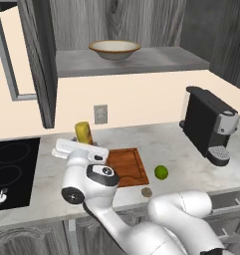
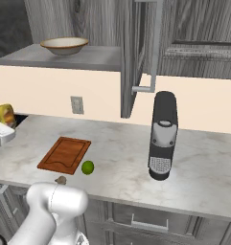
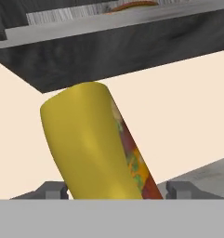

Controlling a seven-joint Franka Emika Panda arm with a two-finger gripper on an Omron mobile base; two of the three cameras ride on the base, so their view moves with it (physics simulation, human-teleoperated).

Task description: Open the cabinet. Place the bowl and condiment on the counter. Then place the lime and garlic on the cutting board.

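The cabinet (image 1: pixel 39 60) stands open, and the cream bowl (image 1: pixel 114 49) (image 2: pixel 64 45) rests on its shelf. My gripper (image 3: pixel 115 189) (image 1: pixel 83 143) is shut on the yellow condiment (image 3: pixel 92 144) (image 1: pixel 83 132) (image 2: pixel 5 115), which is low over the counter (image 1: pixel 191 164) near the back wall, left of the cutting board (image 1: pixel 126 164) (image 2: pixel 65 154). The board is bare. The lime (image 1: pixel 161 172) (image 2: pixel 87 167) lies on the counter just right of it. The garlic (image 1: pixel 147 191) (image 2: pixel 61 180) sits by the board's front corner, near the counter edge.
A black coffee machine (image 1: pixel 208 127) (image 2: pixel 162 136) stands on the right of the counter. The black cooktop (image 1: pixel 12 169) lies to the left. The open cabinet doors (image 2: pixel 138 52) hang out over the counter. A wall outlet (image 1: pixel 100 114) sits behind the bottle.
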